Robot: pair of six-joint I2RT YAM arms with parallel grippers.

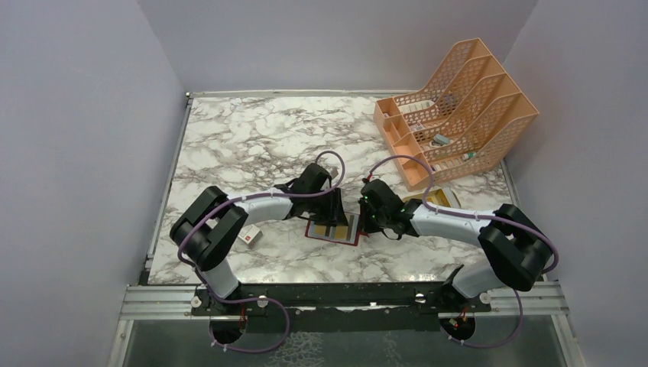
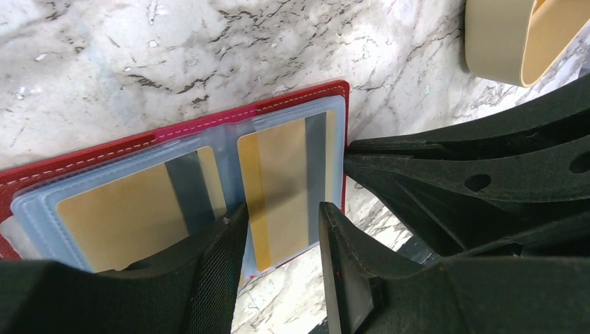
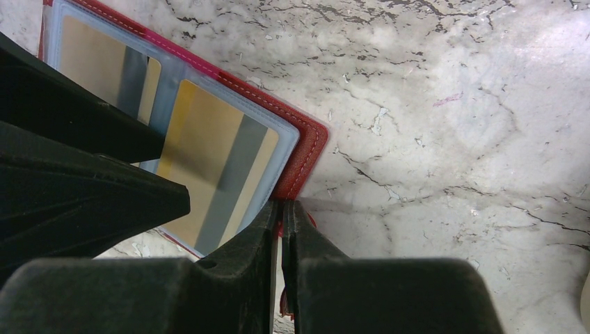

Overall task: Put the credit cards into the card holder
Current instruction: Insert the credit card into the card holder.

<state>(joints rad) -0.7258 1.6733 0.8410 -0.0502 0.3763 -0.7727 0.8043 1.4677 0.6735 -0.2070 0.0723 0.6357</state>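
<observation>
While both arms bend inward over the marble table, the left gripper hangs parted, empty, above a gold credit card sleeved in the open card holder; the right gripper pinches its red edge.

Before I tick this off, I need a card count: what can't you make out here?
1. Left wrist view: the left gripper covers the lower left corner of the card holder, so any slots beyond the two gold cards are hidden.
2. Right wrist view: the right gripper hides with its own fingers what it pinches, if anything.
3. Top view: both grippers overhang the card holder, and the cards are too small to count.
</observation>
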